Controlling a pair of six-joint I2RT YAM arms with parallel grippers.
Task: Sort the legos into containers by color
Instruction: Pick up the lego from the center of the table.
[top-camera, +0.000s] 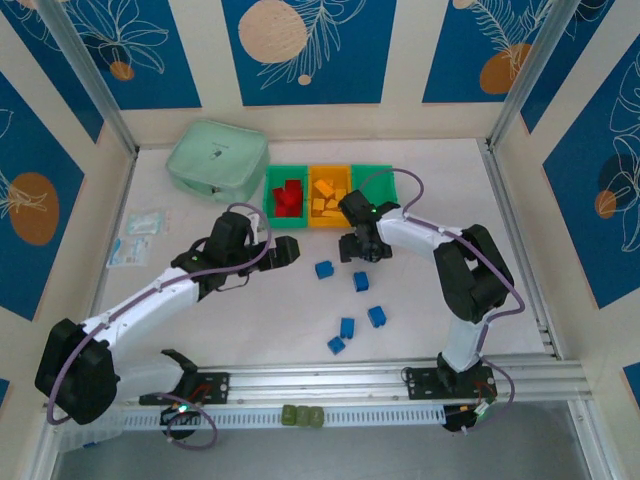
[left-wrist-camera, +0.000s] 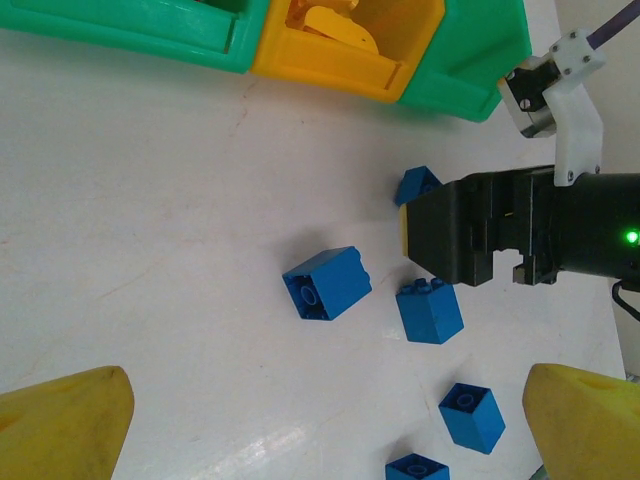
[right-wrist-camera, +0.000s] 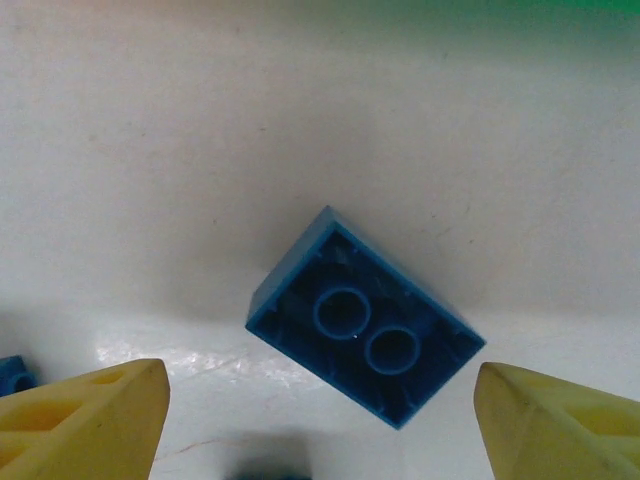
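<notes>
Three joined bins stand at the back: a green one (top-camera: 272, 192) with red bricks (top-camera: 288, 198), an orange one (top-camera: 342, 218) with yellow bricks (top-camera: 325, 195), and a green one (top-camera: 385, 172). Several blue bricks (top-camera: 361, 281) lie loose on the table in front of them. My right gripper (top-camera: 358, 250) hangs open over an upside-down blue brick (right-wrist-camera: 365, 318), which lies between its yellow fingertips (right-wrist-camera: 85, 420) without touching them. My left gripper (top-camera: 285, 250) is open to the left of another blue brick (left-wrist-camera: 326, 283), with nothing between its fingers (left-wrist-camera: 60, 420).
A pale mint zippered pouch (top-camera: 217, 158) lies at the back left, beside the bins. Small packets (top-camera: 135, 235) sit by the left wall. A metal rail (top-camera: 400, 378) runs along the near edge. In the left wrist view the right gripper (left-wrist-camera: 470, 235) partly covers one blue brick (left-wrist-camera: 418, 185).
</notes>
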